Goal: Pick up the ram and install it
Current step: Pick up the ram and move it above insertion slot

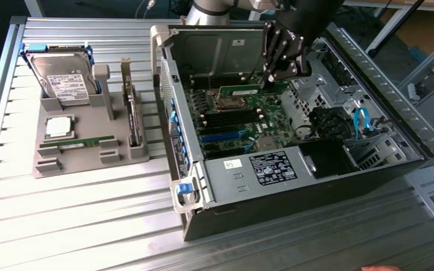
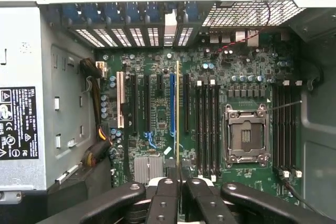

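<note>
Ok so my claw (image 1: 267, 83) is clamped narrow on the ram (image 1: 241, 90), pinching it by its top edge. The stick hangs above the motherboard (image 1: 251, 127) inside the open computer case (image 1: 300, 203), and it's not seated in anything yet.

In the wrist view it shows edge-on, a thin line running out from between my fingertips (image 2: 167, 192). It looks parallel to the black memory slots (image 2: 208, 129) beside the CPU socket (image 2: 247, 135), but I'd say it's offset toward the expansion slots.

To do this well, I reckon the stick has to sit square over one memory slot, notch matched to the key and latches open. Then it goes straight down with even pressure, no tilt. A crooked push could bend the board or chew the contacts.

Container rundown:
- The case holds the motherboard, the power supply (image 1: 277, 166) and a blue cable (image 1: 361, 121). The CPU socket looks empty.
- The gray tray (image 1: 51, 167) on the slatted surface (image 1: 89, 220) holds a hard drive (image 1: 63, 79), a processor chip (image 1: 59, 127) lying flat, a second ram stick (image 1: 77, 142) in its groove, and an expansion card (image 1: 131, 110) standing on edge.
</note>
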Tool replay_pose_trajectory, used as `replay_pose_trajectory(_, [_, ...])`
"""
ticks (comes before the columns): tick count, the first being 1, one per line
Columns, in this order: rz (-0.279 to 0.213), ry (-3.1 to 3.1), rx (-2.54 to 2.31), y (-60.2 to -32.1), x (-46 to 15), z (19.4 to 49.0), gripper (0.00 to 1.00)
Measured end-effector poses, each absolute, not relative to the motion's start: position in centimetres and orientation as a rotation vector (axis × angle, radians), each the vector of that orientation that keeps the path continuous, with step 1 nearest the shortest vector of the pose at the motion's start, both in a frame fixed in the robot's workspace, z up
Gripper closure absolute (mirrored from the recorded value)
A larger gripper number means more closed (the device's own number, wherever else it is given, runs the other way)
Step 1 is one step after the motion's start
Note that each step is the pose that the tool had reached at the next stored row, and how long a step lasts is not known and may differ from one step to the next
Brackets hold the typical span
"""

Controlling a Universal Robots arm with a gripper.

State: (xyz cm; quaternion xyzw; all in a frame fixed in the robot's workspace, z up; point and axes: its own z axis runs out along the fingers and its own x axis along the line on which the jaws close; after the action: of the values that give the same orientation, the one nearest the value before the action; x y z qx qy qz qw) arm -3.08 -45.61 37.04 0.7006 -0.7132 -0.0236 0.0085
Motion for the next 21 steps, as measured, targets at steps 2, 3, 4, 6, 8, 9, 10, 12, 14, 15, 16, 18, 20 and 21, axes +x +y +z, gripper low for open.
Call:
replay_pose_trajectory(2, [-0.074,-2.228,2.189,-45.5,-3.1,37.0,0.88])
replay_pose_trajectory(3, [-0.074,-2.228,2.189,-45.3,-3.1,37.0,0.88])
replay_pose_trajectory(4, [-0.074,-2.228,2.189,-45.2,-3.1,37.0,0.88])
replay_pose_trajectory(6, [-0.074,-2.228,2.189,-44.9,-3.1,37.0,0.88])
replay_pose_trajectory(8, [-0.074,-2.228,2.189,-44.5,-3.1,36.9,0.88])
replay_pose_trajectory(9, [-0.074,-2.228,2.189,-44.3,-3.1,36.9,0.88])
replay_pose_trajectory(10, [-0.074,-2.228,2.189,-44.2,-3.1,36.9,0.88])
replay_pose_trajectory(12, [-0.074,-2.228,2.189,-43.6,-3.1,36.8,0.88])
replay_pose_trajectory(14, [-0.074,-2.228,2.189,-42.9,-3.0,36.7,0.88])
replay_pose_trajectory(15, [-0.074,-2.228,2.189,-42.6,-3.0,36.7,0.88])
replay_pose_trajectory(16, [-0.074,-2.228,2.189,-42.4,-3.0,36.6,0.88])
replay_pose_trajectory(18, [-0.074,-2.228,2.189,-42.0,-3.0,36.6,0.88])
replay_pose_trajectory(20, [-0.074,-2.228,2.189,-41.6,-3.0,36.6,0.88])
replay_pose_trajectory(21, [-0.074,-2.228,2.189,-41.6,-3.0,36.6,0.88])
